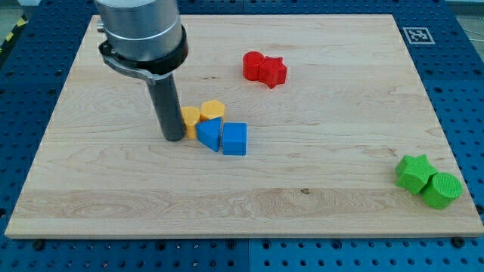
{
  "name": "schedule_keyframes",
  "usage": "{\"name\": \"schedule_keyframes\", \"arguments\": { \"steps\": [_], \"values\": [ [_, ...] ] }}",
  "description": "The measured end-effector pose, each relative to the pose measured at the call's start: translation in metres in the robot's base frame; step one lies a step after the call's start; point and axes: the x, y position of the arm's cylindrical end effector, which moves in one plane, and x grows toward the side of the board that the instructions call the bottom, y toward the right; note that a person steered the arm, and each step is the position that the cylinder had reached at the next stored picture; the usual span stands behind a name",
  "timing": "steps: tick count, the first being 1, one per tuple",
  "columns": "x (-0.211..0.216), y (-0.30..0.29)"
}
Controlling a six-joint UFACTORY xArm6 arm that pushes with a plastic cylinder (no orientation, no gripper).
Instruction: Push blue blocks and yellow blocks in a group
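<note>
Green blocks (428,181) lay near-right, well apart from the other blocks. No claw existed; my tip (173,139) touched the left yellow block (190,117), already bunched with the yellow hexagon (212,110), blue triangle (209,134), and blue cube (234,139). Grouping seemed nearly finished; only a gentle rightward nudge remained.

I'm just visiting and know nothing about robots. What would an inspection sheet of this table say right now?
Surface: wooden board on a blue perforated bench.
Job's things: two yellow blocks and two blue blocks sit bunched together near the board's middle.
Clutter: two red blocks touching, toward the view's top; two green blocks touching, at the view's bottom right.
End effector: a plain dark rod; my tip stands just left of the yellow-blue cluster, beside the left yellow block.
Cables: nothing seen.
Surroundings: a black-and-white marker tag at the board's top right corner.
</note>
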Motion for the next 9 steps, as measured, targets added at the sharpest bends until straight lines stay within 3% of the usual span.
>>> {"name": "schedule_keyframes", "arguments": {
  "steps": [2,3,5,8,9],
  "values": [
    [0.002,0.002],
    [0.028,-0.016],
    [0.042,0.016],
    [0.017,0.039],
    [0.030,0.044]
  ]
}}
